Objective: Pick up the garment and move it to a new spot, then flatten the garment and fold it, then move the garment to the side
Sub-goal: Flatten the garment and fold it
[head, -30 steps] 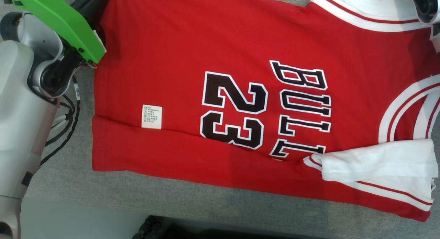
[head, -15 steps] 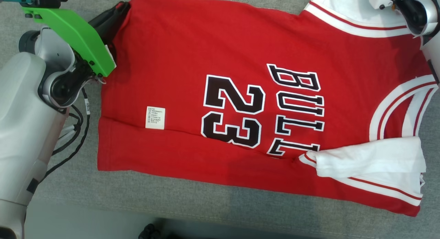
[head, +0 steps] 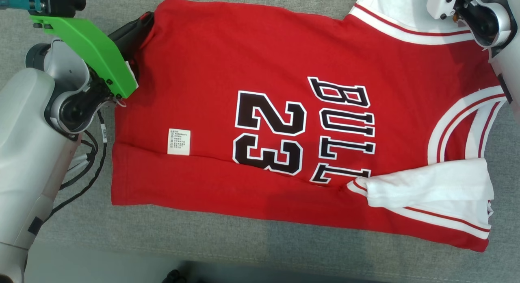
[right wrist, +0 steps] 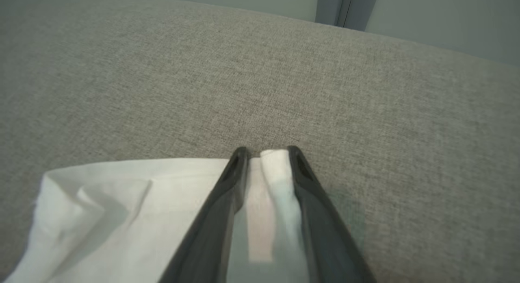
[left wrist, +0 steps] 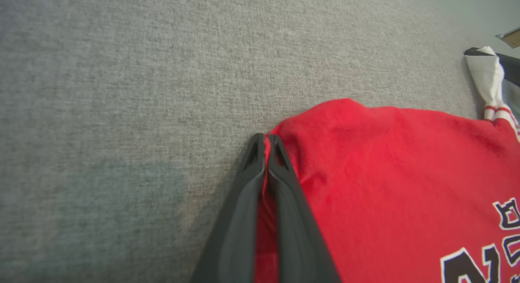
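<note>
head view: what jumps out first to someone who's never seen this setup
The red jersey with black 23 and BULL print, spread across the grey cloth surface. Next, the bright green bracket on the left arm at upper left, where the left gripper pinches the jersey's corner; the right gripper has the white sleeve between its fingers.

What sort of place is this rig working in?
Probably an indoor lab or test room: a grey fabric-covered surface as the worktop, a plain pale wall behind it, and a red jersey laid out on it.
</note>
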Robot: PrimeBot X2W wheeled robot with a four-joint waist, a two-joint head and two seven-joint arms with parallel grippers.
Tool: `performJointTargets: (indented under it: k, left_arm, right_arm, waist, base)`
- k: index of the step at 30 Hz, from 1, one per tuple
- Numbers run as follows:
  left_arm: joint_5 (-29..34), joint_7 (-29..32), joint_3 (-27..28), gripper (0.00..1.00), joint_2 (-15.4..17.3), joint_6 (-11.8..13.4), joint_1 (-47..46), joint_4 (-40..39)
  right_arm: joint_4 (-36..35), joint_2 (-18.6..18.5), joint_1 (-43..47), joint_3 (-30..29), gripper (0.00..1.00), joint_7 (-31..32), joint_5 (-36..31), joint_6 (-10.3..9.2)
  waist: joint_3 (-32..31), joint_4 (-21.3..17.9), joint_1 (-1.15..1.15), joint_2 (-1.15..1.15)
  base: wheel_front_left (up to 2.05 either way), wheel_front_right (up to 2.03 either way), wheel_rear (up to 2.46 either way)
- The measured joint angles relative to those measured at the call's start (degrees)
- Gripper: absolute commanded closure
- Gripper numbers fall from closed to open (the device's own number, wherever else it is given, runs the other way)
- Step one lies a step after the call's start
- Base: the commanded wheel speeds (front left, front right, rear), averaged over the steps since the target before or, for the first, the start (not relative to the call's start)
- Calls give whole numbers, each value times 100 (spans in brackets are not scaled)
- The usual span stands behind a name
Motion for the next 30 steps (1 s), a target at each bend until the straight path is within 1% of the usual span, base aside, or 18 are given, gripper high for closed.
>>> performJointTargets:
  k: [5, 8, 9, 15, 19, 25, 30]
  left_arm:
    - [1, -131, -16, 100, 25, 0, 21, 8]
    - [3, -226, -27, 100, 91, -1, 114, 19]
    - [3, -249, -29, 100, 110, -1, 136, 30]
    - [23, -621, -5, 100, 146, -1, 180, 0]
    - [21, -829, -26, 100, 200, -1, 293, -155]
    - [29, -1200, -136, 100, 218, -1, 472, -397]
    - [37, -1360, -235, 100, 415, -1, 766, -463]
  right_arm:
    - [12, 65, 30, -45, 100, -103, 59, 52]
    - [2, 100, 135, -118, 100, -321, 122, 70]
    - [-18, 104, 163, -130, 100, -393, 141, 108]
    - [-355, 127, 367, -341, 100, -1044, 287, 250]
    - [-527, 79, 613, -411, 100, -1450, 290, 299]
    - [-826, 31, 1098, -595, 100, -2105, 348, 319]
    - [-1033, 41, 1473, -632, 100, -2435, 360, 349]
  waist:
    - [-35, -8, 0, 0]
    - [-104, -27, 0, 0]
    - [-129, -35, 0, 0]
    - [-310, -82, 0, 0]
    - [-451, -127, 0, 0]
    - [-685, -184, 0, 0]
    - [-879, -245, 0, 0]
  base:
    - [0, 0, 0]
    - [0, 0, 0]
    - [0, 0, 0]
    - [0, 0, 0]
    - [0, 0, 0]
    - [0, 0, 0]
    - [0, 0, 0]
